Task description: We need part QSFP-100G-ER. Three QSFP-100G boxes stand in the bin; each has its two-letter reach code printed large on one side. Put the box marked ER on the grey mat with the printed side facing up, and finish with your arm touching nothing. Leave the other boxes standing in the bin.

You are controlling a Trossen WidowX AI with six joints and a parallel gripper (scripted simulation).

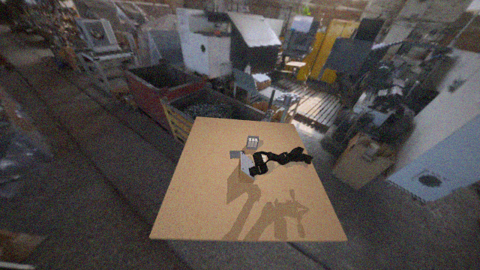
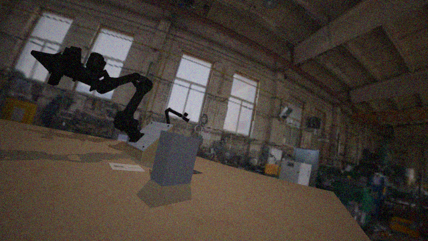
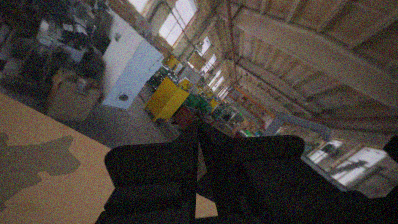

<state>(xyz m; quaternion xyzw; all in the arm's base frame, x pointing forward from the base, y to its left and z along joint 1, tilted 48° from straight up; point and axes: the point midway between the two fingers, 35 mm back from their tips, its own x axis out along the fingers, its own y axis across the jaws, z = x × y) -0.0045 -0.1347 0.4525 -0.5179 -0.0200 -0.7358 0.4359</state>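
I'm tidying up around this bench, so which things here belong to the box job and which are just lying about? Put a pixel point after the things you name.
For the job:
- bin (image 1: 252, 148) (image 2: 174, 161)
- three boxes (image 1: 253, 142) in it, codes unreadable
- grey mat (image 1: 235, 154) (image 2: 198, 172)
- claw (image 1: 310, 160) (image 2: 32, 52) (image 3: 197, 124), shut and empty

Apparently not:
- white card (image 1: 265, 158) (image 2: 127, 167) on the table
- cardboard carton (image 1: 358, 163) (image 3: 72, 97) beyond it
- red container (image 1: 147, 91)
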